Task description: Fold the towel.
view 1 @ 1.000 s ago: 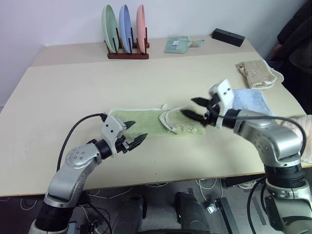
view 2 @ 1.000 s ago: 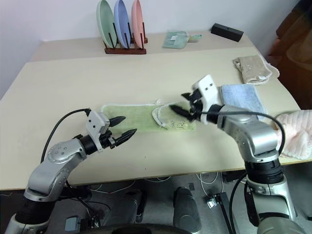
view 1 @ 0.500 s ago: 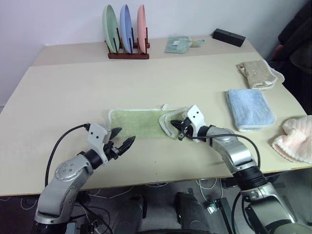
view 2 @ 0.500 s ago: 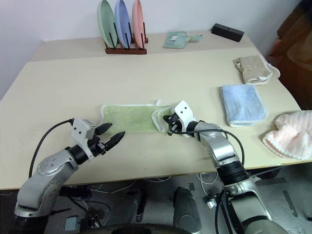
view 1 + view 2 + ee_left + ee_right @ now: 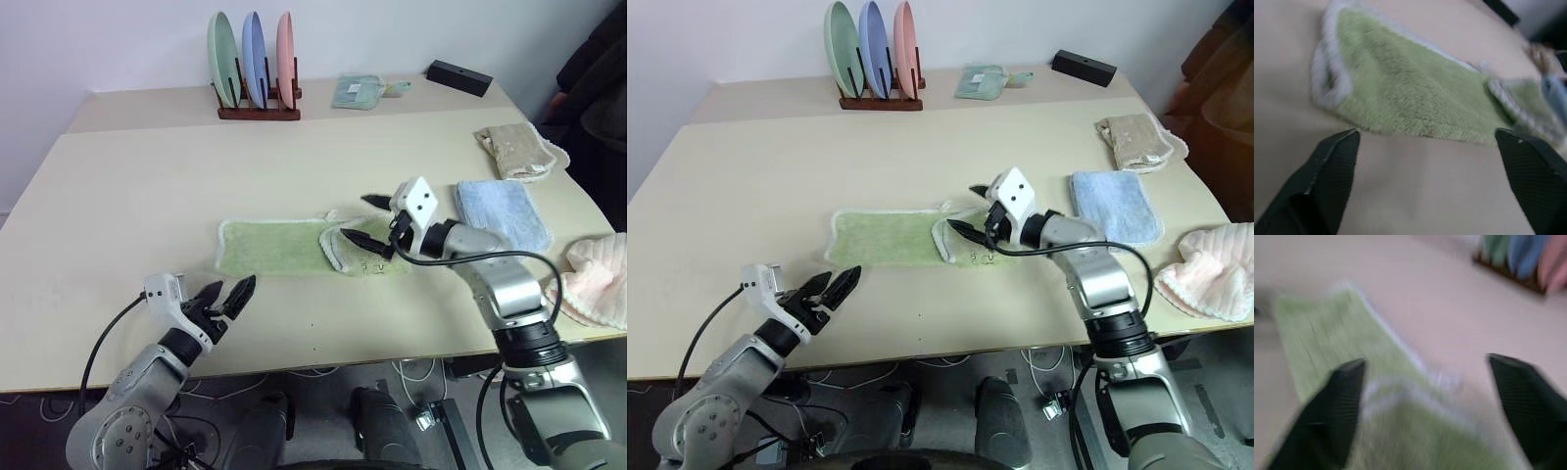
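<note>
The light green towel (image 5: 279,248) lies flat in the middle of the table, its white-edged right end (image 5: 345,252) folded back over itself. My right gripper (image 5: 355,217) hovers open just above that folded end, holding nothing; in the right wrist view its fingers (image 5: 1342,396) straddle the towel (image 5: 1400,426) from above. My left gripper (image 5: 230,289) is open near the table's front edge, short of the towel's left half. The left wrist view has the towel's near edge (image 5: 1415,103) ahead of the spread fingers (image 5: 1332,166).
A wooden rack with three upright plates (image 5: 257,69) stands at the back. A folded light blue towel (image 5: 500,211), a beige towel (image 5: 519,147) and a pink cloth (image 5: 598,284) lie to the right. A black box (image 5: 458,74) and a small greenish dustpan (image 5: 358,90) sit far back.
My right gripper, shut low at the folded end half a second ago, has opened and lifted. My left gripper drew back toward the front edge, rolled and opened wider.
</note>
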Robot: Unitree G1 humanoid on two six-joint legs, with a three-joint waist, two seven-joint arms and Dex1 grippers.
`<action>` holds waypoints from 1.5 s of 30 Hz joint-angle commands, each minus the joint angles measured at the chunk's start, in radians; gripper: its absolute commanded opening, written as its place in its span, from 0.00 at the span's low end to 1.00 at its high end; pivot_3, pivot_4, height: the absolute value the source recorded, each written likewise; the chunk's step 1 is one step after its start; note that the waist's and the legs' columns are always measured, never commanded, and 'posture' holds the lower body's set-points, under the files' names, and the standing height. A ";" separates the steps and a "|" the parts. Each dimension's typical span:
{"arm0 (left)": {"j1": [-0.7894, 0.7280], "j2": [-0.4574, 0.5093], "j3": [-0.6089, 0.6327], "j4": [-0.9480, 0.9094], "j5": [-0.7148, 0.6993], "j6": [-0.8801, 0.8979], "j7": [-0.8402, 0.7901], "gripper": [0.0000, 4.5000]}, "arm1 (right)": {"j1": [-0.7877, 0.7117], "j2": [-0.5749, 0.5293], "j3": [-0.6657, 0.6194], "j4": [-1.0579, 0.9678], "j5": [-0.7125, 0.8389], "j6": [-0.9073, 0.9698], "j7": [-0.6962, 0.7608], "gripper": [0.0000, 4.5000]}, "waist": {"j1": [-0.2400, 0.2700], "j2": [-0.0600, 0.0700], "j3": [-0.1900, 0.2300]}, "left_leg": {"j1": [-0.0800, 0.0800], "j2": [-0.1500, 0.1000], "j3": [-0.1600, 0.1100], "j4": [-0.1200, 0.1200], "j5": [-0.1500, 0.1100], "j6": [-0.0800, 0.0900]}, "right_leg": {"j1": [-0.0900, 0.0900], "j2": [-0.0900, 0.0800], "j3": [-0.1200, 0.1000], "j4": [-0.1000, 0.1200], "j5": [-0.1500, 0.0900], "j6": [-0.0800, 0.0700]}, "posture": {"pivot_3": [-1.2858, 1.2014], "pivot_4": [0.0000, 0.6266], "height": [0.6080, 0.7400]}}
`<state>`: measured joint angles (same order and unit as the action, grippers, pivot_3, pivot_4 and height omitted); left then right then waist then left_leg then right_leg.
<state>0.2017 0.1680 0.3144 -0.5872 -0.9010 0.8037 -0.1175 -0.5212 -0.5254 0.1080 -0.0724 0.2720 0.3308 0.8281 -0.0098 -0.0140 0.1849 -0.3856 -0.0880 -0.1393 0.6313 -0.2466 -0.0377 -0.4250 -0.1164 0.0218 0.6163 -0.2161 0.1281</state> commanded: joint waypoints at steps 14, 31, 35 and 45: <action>-0.373 -0.120 0.087 0.314 -0.253 0.029 0.405 0.39 | 0.018 0.011 0.020 -0.155 0.005 -0.009 0.019 1.00 | 0.023 -0.001 0.000 | -0.001 -0.002 0.001 0.001 0.000 0.000 | 0.000 0.000 0.000 -0.001 0.000 0.000 | 0.52 0.24 0.98; -0.343 0.306 0.262 0.173 -0.231 -0.113 0.092 0.01 | 0.080 -0.029 0.004 -0.187 0.001 0.010 -0.010 1.00 | 0.017 -0.002 0.000 | -0.002 -0.001 0.002 0.000 0.000 -0.001 | -0.002 0.001 0.001 -0.002 0.000 -0.001 | 0.52 0.24 0.98; -0.385 0.402 0.137 0.124 -0.185 -0.093 -0.015 0.01 | 0.084 -0.017 0.021 -0.161 -0.013 -0.003 -0.013 1.00 | 0.025 -0.002 0.001 | -0.002 -0.001 0.001 0.001 0.000 -0.001 | -0.001 0.000 0.001 -0.002 0.000 -0.002 | 0.52 0.24 0.98; -0.551 0.396 -0.511 0.090 0.220 -0.080 -0.188 0.01 | 0.115 -0.002 0.021 -0.144 -0.043 -0.015 -0.036 1.00 | -0.002 -0.002 0.001 | -0.002 -0.001 0.002 -0.001 0.000 -0.001 | -0.002 0.001 0.001 -0.002 0.000 -0.001 | 0.52 0.24 0.98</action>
<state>-0.3270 0.5653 -0.1263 -0.5080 -0.7736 0.7380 -0.2876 -0.4057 -0.5311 0.1478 -0.1918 0.2296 0.3317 0.8041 -0.0118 -0.0162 0.1855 -0.3878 -0.0890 -0.1375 0.6299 -0.2464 -0.0383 -0.4275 -0.1157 0.0225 0.6144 -0.2156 0.1275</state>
